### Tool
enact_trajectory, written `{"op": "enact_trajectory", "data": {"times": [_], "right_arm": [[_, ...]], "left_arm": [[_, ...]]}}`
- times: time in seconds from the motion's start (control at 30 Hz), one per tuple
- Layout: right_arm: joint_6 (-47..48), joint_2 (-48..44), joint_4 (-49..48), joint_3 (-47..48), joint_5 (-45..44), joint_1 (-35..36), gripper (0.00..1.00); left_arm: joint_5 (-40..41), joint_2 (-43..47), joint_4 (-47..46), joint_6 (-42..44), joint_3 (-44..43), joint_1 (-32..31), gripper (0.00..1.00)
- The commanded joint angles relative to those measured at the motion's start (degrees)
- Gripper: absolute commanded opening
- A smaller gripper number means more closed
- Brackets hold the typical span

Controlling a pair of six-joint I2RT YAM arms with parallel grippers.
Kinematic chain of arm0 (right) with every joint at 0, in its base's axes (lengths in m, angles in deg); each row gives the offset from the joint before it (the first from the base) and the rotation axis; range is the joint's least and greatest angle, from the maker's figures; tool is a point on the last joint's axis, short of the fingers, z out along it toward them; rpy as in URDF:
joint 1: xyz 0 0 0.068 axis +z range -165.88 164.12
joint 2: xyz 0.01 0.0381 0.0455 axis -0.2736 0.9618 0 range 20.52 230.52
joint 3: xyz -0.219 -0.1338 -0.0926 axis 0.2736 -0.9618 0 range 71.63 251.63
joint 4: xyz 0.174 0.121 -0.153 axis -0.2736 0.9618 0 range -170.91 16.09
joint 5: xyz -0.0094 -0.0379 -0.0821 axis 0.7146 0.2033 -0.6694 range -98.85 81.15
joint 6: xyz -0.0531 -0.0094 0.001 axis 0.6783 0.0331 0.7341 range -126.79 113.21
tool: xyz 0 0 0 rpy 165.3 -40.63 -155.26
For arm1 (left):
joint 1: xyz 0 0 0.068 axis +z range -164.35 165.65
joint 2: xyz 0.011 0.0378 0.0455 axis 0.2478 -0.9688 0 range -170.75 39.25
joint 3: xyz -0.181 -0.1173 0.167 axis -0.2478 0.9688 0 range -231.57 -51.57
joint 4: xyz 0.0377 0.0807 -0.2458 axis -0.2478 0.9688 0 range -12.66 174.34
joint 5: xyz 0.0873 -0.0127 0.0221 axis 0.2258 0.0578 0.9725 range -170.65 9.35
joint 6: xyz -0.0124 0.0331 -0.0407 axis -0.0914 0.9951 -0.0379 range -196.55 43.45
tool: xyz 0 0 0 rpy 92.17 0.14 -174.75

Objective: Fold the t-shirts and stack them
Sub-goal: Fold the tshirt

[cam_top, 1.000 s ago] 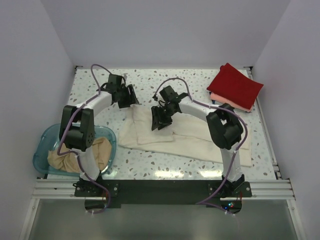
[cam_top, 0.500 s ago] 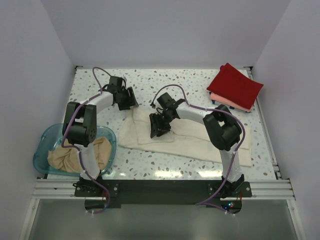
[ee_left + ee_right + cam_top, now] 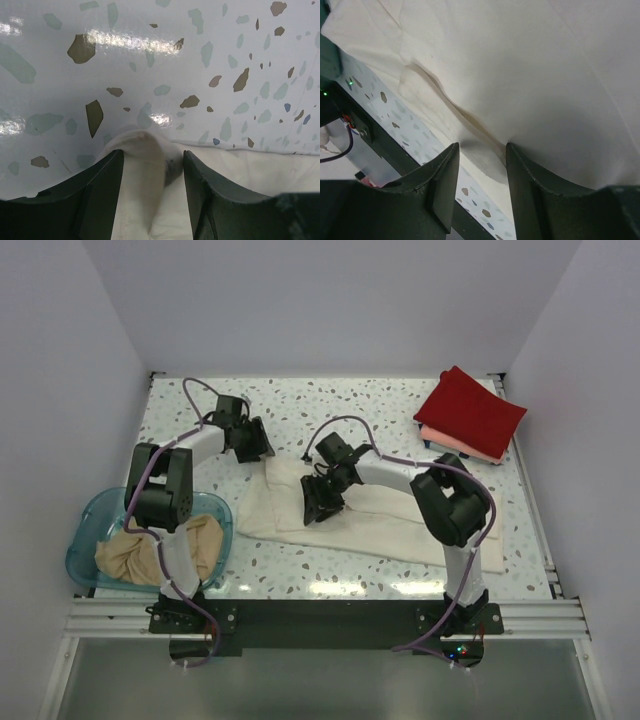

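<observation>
The cream-white t-shirt (image 3: pixel 390 518) lies spread across the middle of the table. My left gripper (image 3: pixel 257 443) is at its far left corner. In the left wrist view its fingers (image 3: pixel 107 172) are part open around a raised fold of that shirt (image 3: pixel 145 150). My right gripper (image 3: pixel 318 504) is over the shirt's left half. In the right wrist view it (image 3: pixel 482 150) is part open around a lifted edge of the shirt (image 3: pixel 520 75), with creases running into the jaws. The red t-shirt (image 3: pixel 470 412) lies folded on the salmon pink one (image 3: pixel 440 438) at the far right. The tan-beige t-shirt (image 3: pixel 160 552) is bunched in the tub.
A translucent blue plastic tub (image 3: pixel 88 525) sits at the near left, beside the left arm's base. White walls close in the speckled table (image 3: pixel 380 400) on three sides. The black mounting rail (image 3: pixel 320 615) runs along the near edge.
My right gripper has moved toward the near side over the cream-white shirt, drawing the cloth with it. My left gripper has come down slightly at the shirt's far left corner.
</observation>
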Motion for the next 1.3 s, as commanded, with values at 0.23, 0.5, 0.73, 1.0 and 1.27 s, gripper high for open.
{"op": "enact_trajectory", "data": {"times": [0.23, 0.5, 0.73, 1.0, 1.27], "right_arm": [[0.9, -8.6, 2.2, -4.8, 0.9, 1.9, 0.45], [3.9, -13.1, 5.8, -8.7, 4.2, 2.7, 0.45], [5.0, -17.9, 9.5, -9.6, 1.5, 2.7, 0.45], [-1.6, -21.4, 13.7, -8.6, -19.4, -4.4, 0.45], [-3.8, -24.6, 14.2, -13.8, -28.6, -19.4, 0.46]], "left_arm": [[-0.5, -0.5, -3.3, -0.2, 1.7, 1.6, 0.56], [-0.7, 0.0, -3.8, 0.5, 2.5, 2.2, 0.57], [-1.3, 0.6, -4.7, 0.8, 3.0, 2.4, 0.58], [-2.1, 3.3, -6.4, -0.2, 4.6, 2.4, 0.59], [-2.8, 4.1, -7.0, -0.9, 5.2, 2.7, 0.54]]}}
